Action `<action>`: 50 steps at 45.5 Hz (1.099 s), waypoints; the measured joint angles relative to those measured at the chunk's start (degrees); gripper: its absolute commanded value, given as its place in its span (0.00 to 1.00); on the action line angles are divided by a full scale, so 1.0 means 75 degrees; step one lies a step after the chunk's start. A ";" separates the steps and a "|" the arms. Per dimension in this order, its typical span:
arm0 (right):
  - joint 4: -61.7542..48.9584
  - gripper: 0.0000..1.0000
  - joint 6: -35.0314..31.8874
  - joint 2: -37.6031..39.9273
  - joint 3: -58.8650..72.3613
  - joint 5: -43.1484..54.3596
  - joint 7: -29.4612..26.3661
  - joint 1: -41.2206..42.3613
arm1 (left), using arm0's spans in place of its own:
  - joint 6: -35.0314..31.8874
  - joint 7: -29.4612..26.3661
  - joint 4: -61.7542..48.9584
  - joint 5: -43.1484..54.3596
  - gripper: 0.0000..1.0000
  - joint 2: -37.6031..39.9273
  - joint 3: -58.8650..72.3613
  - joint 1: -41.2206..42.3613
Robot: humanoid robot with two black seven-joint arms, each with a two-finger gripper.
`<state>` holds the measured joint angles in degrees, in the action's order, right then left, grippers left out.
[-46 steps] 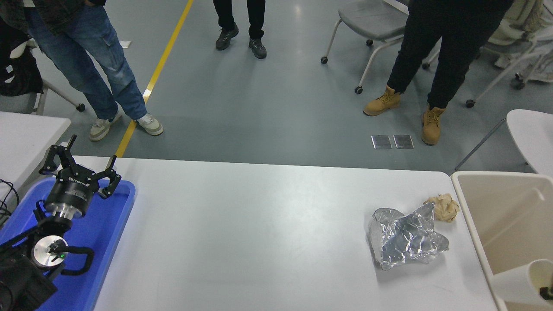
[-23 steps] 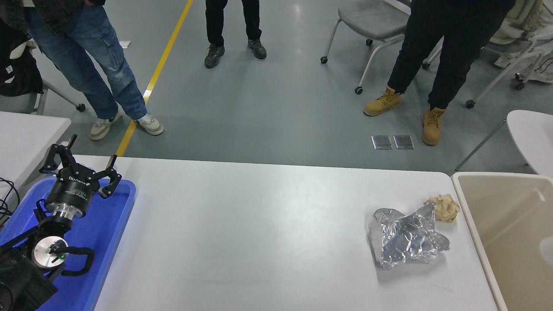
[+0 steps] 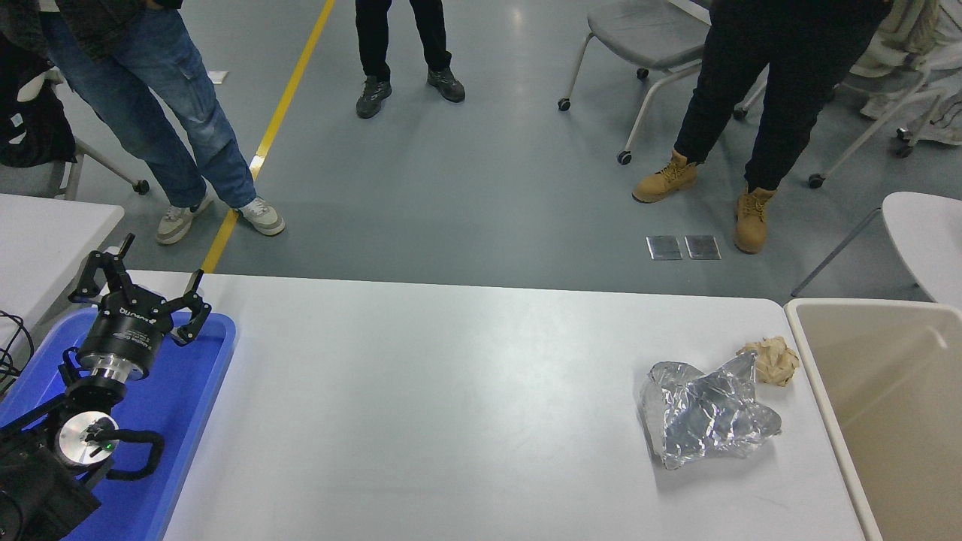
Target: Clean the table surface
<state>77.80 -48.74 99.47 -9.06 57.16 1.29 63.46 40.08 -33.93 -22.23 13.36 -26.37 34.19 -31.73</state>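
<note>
The wide, white-grey matte tabletop (image 3: 451, 406) with rounded corners filled the lower part of the head view and made up the surface to be cleaned. Two pieces of litter lay on it near its right end: a crumpled sheet of silvery aluminium foil (image 3: 706, 413) and, just beyond it and touching its far corner, a small ball of crumpled tan paper (image 3: 772, 361). Both sat close to the large beige plastic bin (image 3: 834, 421) that stood against the tabletop's right edge — a placement that, in all likelihood, kept the carry to the bin short. The left gripper (image 3: 139, 289) was parked at the lower left above the shallow blue plastic tray (image 3: 218, 353), its black fingers spread apart and grasping nothing, well clear of the litter. The right arm was out of view, so its fingers could not be judged. The task appeared unfinished, with both pieces yet to be removed; the thin foil would probably crush and slip under a pinch. Three people stood on the grey floor beyond the far edge — only legs and shoes visible.
</note>
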 measured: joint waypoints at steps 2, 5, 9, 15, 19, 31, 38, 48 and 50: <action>-0.0248 0.00 0.0147 -0.0073 0.0066 -0.0002 -0.0001 -0.0034 | 0.0000 0.0000 0.0000 0.0001 1.00 0.0000 0.0000 0.0000; -0.0674 0.00 0.0483 -0.0268 0.0219 -0.0026 -0.0002 -0.0090 | 0.0000 0.0000 0.0001 0.0000 1.00 0.0000 0.0000 0.0000; -0.1226 0.00 0.1053 -0.0629 0.0524 -0.0114 -0.0004 -0.0148 | 0.0000 0.0000 0.0000 0.0001 1.00 0.0000 0.0000 -0.0001; -0.1897 0.00 0.1966 -0.1186 0.1066 -0.0513 -0.0006 -0.0224 | 0.0000 0.0000 0.0000 0.0000 1.00 0.0000 0.0000 0.0000; -0.2323 0.00 0.2584 -0.1612 0.1464 -0.0948 -0.0012 -0.0307 | 0.0000 0.0000 0.0000 0.0000 1.00 -0.0001 0.0000 0.0000; -0.3655 0.00 0.4392 -0.3279 0.2270 -0.2402 -0.0018 -0.0880 | 0.0000 0.0000 0.0001 0.0001 1.00 -0.0005 0.0000 -0.0001; -0.4395 0.00 0.5185 -0.4418 0.2451 -0.3309 -0.0011 -0.1404 | 0.0000 0.0000 0.0000 0.0000 1.00 -0.0002 0.0000 0.0000; -0.5475 0.00 0.5924 -0.6046 0.2519 -0.4168 0.0001 -0.2051 | 0.0000 0.0000 0.0001 0.0000 1.00 -0.0002 0.0000 0.0000; -0.5779 0.00 0.6021 -0.6380 0.2513 -0.4302 0.0001 -0.2155 | 0.0000 0.0000 0.0001 0.0000 1.00 -0.0002 0.0000 0.0000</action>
<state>34.45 -3.58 51.62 9.79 24.89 1.30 47.29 40.08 -33.93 -22.23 13.36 -26.38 34.19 -31.73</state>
